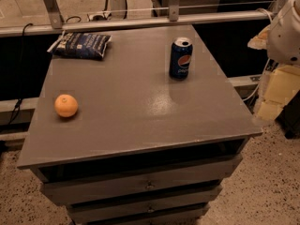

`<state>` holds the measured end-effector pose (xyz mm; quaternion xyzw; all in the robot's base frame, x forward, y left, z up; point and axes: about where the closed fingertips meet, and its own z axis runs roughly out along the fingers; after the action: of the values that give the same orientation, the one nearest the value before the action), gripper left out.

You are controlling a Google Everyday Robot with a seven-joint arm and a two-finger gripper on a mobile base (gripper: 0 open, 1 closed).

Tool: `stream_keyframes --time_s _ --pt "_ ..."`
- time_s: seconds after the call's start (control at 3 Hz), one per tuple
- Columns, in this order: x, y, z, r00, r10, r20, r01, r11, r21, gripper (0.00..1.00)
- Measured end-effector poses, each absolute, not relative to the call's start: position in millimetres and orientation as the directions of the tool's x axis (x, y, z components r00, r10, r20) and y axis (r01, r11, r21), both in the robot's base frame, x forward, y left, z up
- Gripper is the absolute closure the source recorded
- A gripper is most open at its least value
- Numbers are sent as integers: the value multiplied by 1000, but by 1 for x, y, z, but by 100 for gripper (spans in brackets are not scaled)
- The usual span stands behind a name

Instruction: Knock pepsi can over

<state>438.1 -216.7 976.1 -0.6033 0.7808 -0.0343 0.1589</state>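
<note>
The pepsi can (pixel 180 57) stands upright on the grey table top (pixel 131 107), toward the far right. It is dark blue with a silver top and a round red-white-blue logo. My gripper (pixel 274 95) is off the table's right edge, pale yellow below the white arm (pixel 286 29). It is to the right of the can, well apart from it, and touches nothing on the table.
An orange (pixel 66 105) lies near the table's left edge. A flat dark blue snack bag (pixel 80 45) lies at the far left corner. A metal rail (pixel 140 22) runs behind the table. Drawers (pixel 145 184) are under the top.
</note>
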Motion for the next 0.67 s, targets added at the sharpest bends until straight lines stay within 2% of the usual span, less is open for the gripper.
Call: stream_keyframes --time_s 0.33,0.67 --pt "438 -217 976 -221 -953 -207 -931 270 -246 0" --pt "464 -231 969 -249 -929 -274 -911 321 -260 0"
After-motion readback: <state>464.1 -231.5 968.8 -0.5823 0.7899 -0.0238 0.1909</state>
